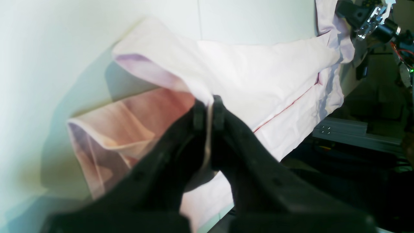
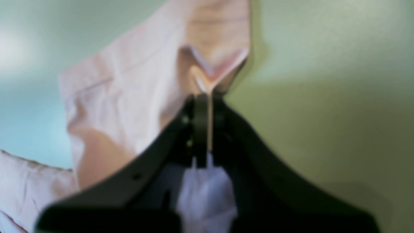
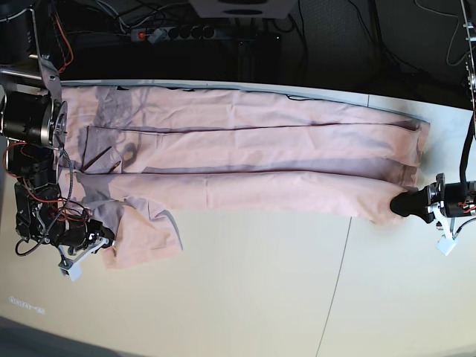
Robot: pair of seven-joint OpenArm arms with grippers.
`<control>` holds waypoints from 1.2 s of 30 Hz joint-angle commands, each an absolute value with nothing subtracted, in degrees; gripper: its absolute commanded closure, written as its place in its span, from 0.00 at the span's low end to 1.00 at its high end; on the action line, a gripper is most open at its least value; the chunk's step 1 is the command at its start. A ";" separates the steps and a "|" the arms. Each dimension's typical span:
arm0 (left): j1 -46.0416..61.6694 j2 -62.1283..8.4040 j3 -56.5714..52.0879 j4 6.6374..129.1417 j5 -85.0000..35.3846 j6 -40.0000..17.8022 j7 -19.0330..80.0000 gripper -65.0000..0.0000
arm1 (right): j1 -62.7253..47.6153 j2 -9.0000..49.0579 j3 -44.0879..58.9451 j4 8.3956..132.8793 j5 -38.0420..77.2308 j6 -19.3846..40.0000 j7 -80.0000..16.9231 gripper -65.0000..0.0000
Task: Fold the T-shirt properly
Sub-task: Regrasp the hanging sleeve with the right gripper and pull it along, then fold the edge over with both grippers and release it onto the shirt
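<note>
While both black grippers, left (image 1: 209, 106) and right (image 2: 207, 103), pinch opposite ends of the pale pink cotton T-shirt (image 3: 245, 160), it lies stretched across the white table (image 3: 260, 297) in long lengthwise folds; crosswise folding probably remains.

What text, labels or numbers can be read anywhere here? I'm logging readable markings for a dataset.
None can be read.
The T-shirt shows only plain pink fabric; no lettering or label is in view.
The power strip behind the table bears no legible marking; too small to tell.
The left gripper and right gripper, both pinching cloth, show no print.
</note>
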State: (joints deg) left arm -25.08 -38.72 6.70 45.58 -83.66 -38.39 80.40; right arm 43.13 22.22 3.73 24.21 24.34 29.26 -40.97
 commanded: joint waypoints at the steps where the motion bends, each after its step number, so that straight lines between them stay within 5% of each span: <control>1: -26.52 -40.03 6.37 46.24 -85.00 -40.00 80.00 1.00 | 43.97 23.44 3.62 25.74 23.40 34.33 -43.77 1.00; 10: -26.46 -43.88 6.37 49.28 -85.00 -40.00 80.00 1.00 | 34.98 28.93 3.64 46.15 41.21 34.79 -53.63 1.00; 23: -17.39 -49.69 6.35 67.33 -85.00 -40.00 80.00 1.00 | 22.15 36.67 3.68 66.19 45.71 34.81 -56.40 1.00; 36: -11.92 -50.81 6.35 68.69 -85.00 -40.00 80.00 1.00 | 8.12 42.44 7.27 82.91 46.04 34.79 -57.08 1.00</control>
State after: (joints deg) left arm -10.87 -49.34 6.81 68.10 -84.05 -38.57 80.29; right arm 7.16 40.80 6.42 82.24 45.63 29.47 -57.87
